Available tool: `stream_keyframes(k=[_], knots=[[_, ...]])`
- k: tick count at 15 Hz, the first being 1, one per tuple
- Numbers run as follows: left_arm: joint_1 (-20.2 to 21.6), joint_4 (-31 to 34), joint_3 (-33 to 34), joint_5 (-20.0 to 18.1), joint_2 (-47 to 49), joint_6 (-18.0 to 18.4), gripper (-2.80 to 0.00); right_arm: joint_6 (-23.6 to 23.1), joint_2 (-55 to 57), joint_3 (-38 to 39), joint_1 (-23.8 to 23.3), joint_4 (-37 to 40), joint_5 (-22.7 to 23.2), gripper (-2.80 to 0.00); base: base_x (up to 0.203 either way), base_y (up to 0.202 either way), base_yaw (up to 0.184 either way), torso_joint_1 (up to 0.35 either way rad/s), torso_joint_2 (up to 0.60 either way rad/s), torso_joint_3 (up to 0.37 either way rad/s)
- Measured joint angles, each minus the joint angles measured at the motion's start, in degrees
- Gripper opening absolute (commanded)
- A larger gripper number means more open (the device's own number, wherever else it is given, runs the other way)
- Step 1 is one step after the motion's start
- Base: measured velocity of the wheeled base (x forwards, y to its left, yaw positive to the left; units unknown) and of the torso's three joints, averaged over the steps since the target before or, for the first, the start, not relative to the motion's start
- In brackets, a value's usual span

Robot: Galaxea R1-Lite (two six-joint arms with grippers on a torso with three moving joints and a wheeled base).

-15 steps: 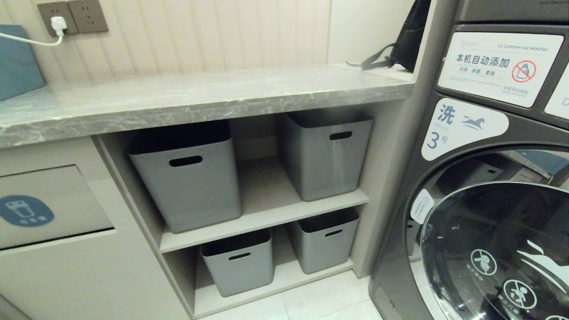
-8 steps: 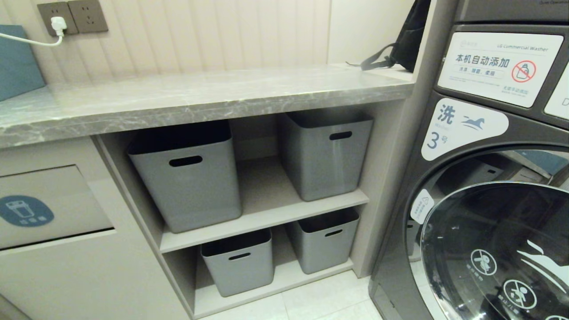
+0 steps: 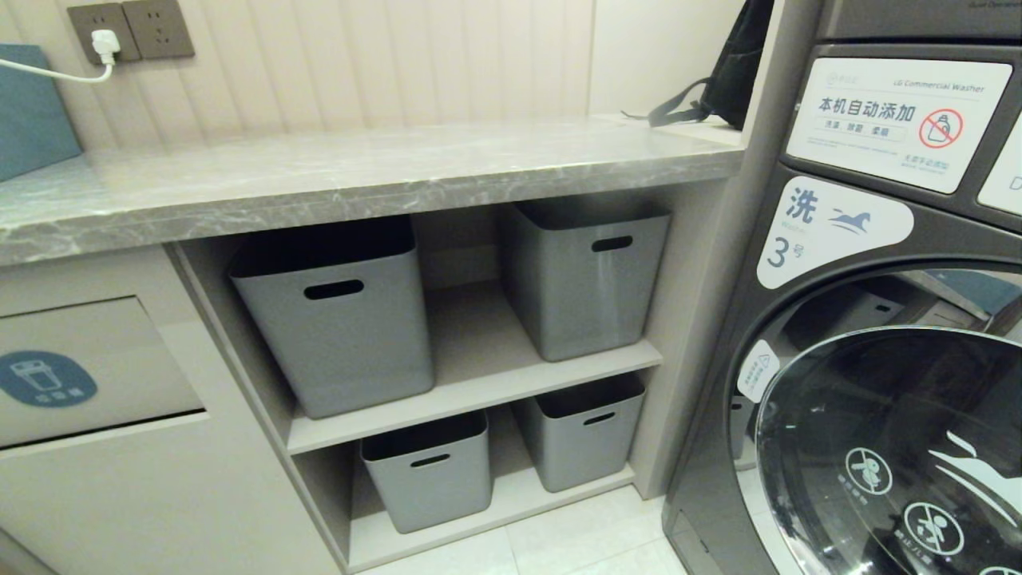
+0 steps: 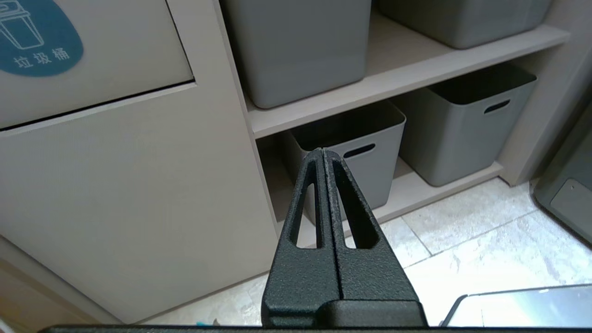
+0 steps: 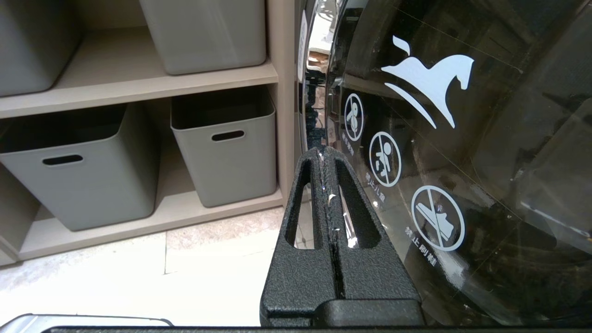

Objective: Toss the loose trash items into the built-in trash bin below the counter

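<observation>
Counter [image 3: 359, 172] top open from 9 to 3 o'clock. Grey boxes [image 3: 339, 319] fill shelf bays at 6. Washer [image 3: 870, 319] blocks 3. Bin flap [image 3: 104, 375] at 8, unobstructed.

Left gripper [image 4: 323, 151]: you see two matte black fingers with a rough, grainy, powder-like surface — each tapers from a broad base to a narrow tip.
Left finger cut-outs: one long, rounded slot runs through each finger [image 4: 307, 203], so each reads as a slim frame.
Left gripper base: a thick black block with rounded shoulders, with a dark band beneath it.
Right gripper [image 5: 325, 150]: the same build — black, grainy, wedge-shaped, with one slot per finger.
Right inner edges: you can spot small pale flecks along the seam between the fingers [image 5: 309, 203].
Chassis: a pale silvery, rounded-cornered panel with a dark rim shows at the frame edge in both wrist views.
</observation>
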State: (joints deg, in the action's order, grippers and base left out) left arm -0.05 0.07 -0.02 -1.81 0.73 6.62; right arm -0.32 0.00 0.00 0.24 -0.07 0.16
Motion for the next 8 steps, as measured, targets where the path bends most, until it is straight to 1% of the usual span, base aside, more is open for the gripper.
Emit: stream_keyframes(k=[4, 8], knots=[[-0.05, 0.17, 0.02, 1.31, -0.68, -2.23, -2.8, -0.01, 0.0, 0.0, 0.0, 0.0, 0.0, -2.8, 0.0, 0.0, 0.0, 0.0, 0.0, 0.0], [-0.05, 0.17, 0.02, 1.48, -0.73, -2.41, -2.8, -0.01, 0.0, 0.0, 0.0, 0.0, 0.0, -2.8, 0.0, 0.0, 0.0, 0.0, 0.0, 0.0]])
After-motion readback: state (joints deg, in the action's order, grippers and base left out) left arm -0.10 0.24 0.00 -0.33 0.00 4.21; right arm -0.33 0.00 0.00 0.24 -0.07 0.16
